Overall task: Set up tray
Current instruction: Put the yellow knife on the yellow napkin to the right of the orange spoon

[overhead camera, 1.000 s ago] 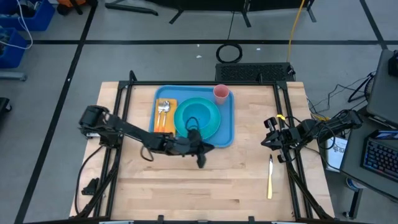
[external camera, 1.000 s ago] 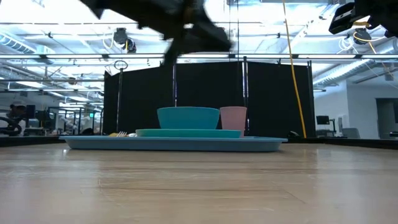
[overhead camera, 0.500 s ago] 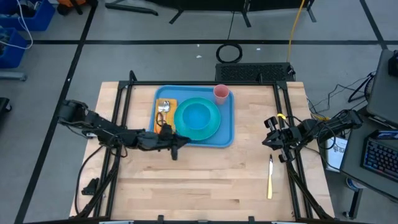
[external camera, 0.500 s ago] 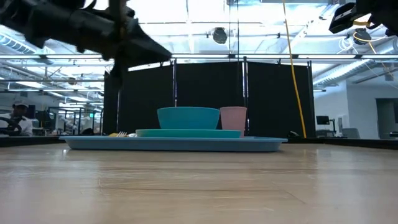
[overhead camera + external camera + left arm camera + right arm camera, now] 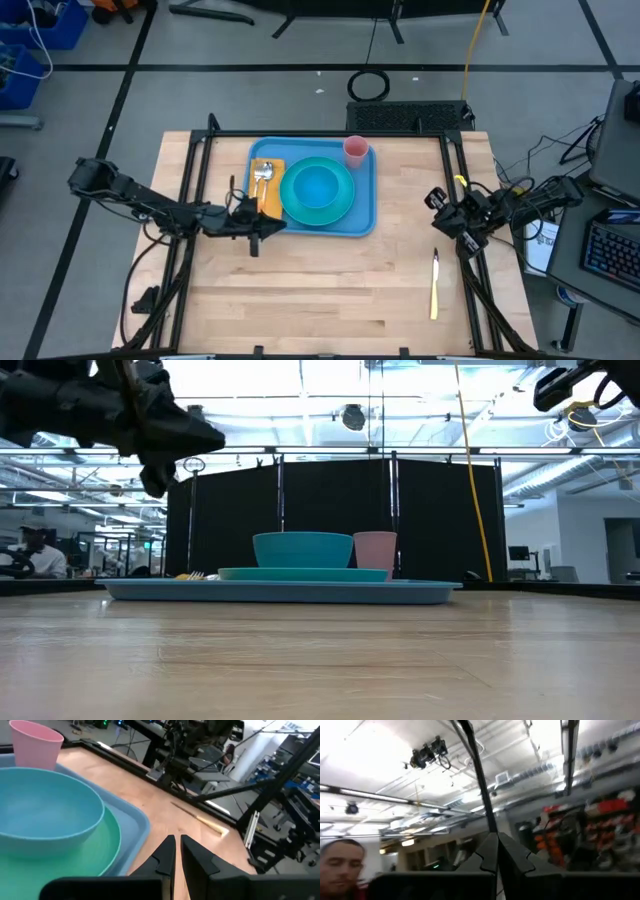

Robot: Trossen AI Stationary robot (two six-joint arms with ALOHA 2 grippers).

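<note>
Light-blue plastic marks the tray (image 5: pixel 364 190), which from above lies just ahead of the left gripper (image 5: pixel 252 232) and already carries a teal plate (image 5: pixel 340 205) with a blue bowl (image 5: pixel 317 187), a pink cup (image 5: pixel 355 150) at its far corner and an orange napkin (image 5: pixel 271 197) bearing cutlery (image 5: pixel 262 173); one pale-handled utensil (image 5: pixel 434 287) lies alone on the wooden desk (image 5: pixel 320 290), just short of the right gripper (image 5: pixel 447 220), which waits at the desk's right edge, so the set-up looks nearly done and the likely next move is for the right arm to drop to that utensil, open and pick it up by the handle. From desk height the left gripper (image 5: pixel 165 445) hangs well above the tray (image 5: pixel 280 590), off its near-left end, holding nothing. Past the left wrist, the fingers (image 5: pixel 165 857) stand almost together with only a thin slit between, empty, the bowl (image 5: pixel 45 810), cup (image 5: pixel 35 745) and tray rim (image 5: pixel 137 827) beside them and the utensil (image 5: pixel 202 820) farther on. Past the right wrist, the fingers (image 5: pixel 487 852) are closed on nothing, aimed at ceiling lights, with a person low in the room. No brand, label or writing can be read anywhere.
</note>
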